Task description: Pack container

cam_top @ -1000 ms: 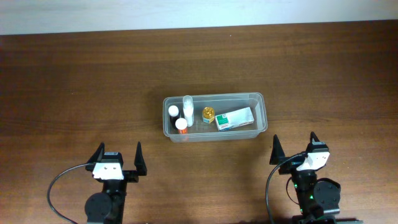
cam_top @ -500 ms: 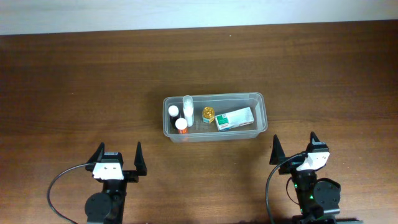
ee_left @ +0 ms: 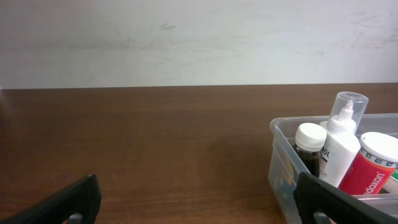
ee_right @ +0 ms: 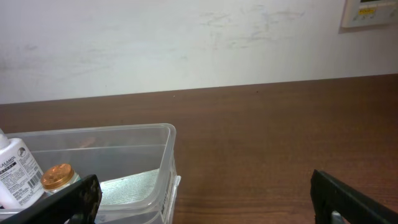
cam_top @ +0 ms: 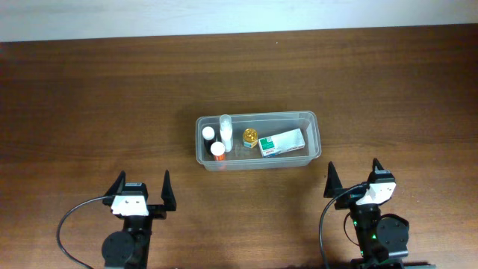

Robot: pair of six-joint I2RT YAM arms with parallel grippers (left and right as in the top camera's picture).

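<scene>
Overhead view first: the container [cam_top: 315, 142] sits about mid-table [cam_top: 89, 97], long side running left to right. Inside it, from the left end: a white-capped bottle [cam_top: 208, 133], a white-capped red bottle [cam_top: 218, 149] just nearer the robot, a clear-capped dropper bottle [cam_top: 225, 123], a gold-lidded jar [cam_top: 250, 137], and a white-and-green carton [cam_top: 282, 142] lying flat across the right half. Both arms are parked on the robot's side of the container. The left gripper [cam_top: 143, 179] is off past the container's left end, and the right gripper [cam_top: 352, 168] is just past its right end. Neither one touches the container. Both sets of jaws are spread wide with nothing between them.

Left wrist view: the container shows up on the right edge, ahead of the gripper and well off its centre line. Its rounded left corner faces the camera, and the white-capped bottle, the dropper bottle and the white-capped red bottle stand behind the clear wall. The two dark fingers [ee_left: 68, 202] sit wide apart at the bottom corners, with only bare wood between them.

Right wrist view: mirror situation, with the container at the lower left, ahead of the gripper and off to the side. The jar's gold lid and the carton are visible through the plastic. The fingers [ee_right: 348, 196] are splayed and holding nothing.
</scene>
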